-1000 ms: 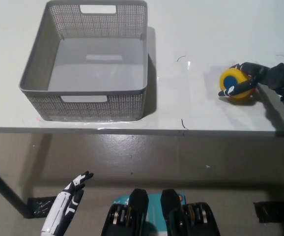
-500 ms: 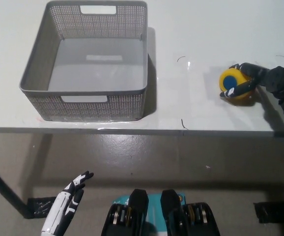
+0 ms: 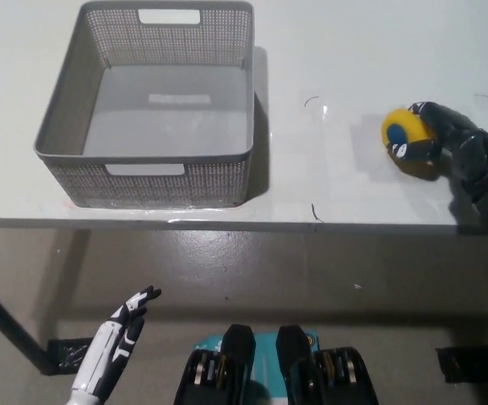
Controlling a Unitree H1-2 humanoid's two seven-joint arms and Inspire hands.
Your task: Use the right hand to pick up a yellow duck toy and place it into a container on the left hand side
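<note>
Left hand (image 3: 113, 346): hangs below the near table edge at lower left, fingers extended and apart, holding nothing. It takes no part in the work and appears parked clear of the table.

Basket (image 3: 68, 110): grey perforated container with cut-out handles, standing upright on the left part of the white table (image 3: 328, 76). Nothing is in it. Its open top faces up, which suits a drop from above. No label or writing can be read on it.

Yellow duck toy (image 3: 404, 139): lies on the table at the right, well apart from the basket. A dark blue patch shows on its rounded yellow body; no brand or text is legible.

Right hand (image 3: 447, 143): reaches in from the right, its fingers curled around the far and right sides of the toy and in contact with it. Judged a grasp being taken; the toy looks to be resting on the table, not yet lifted.
</note>
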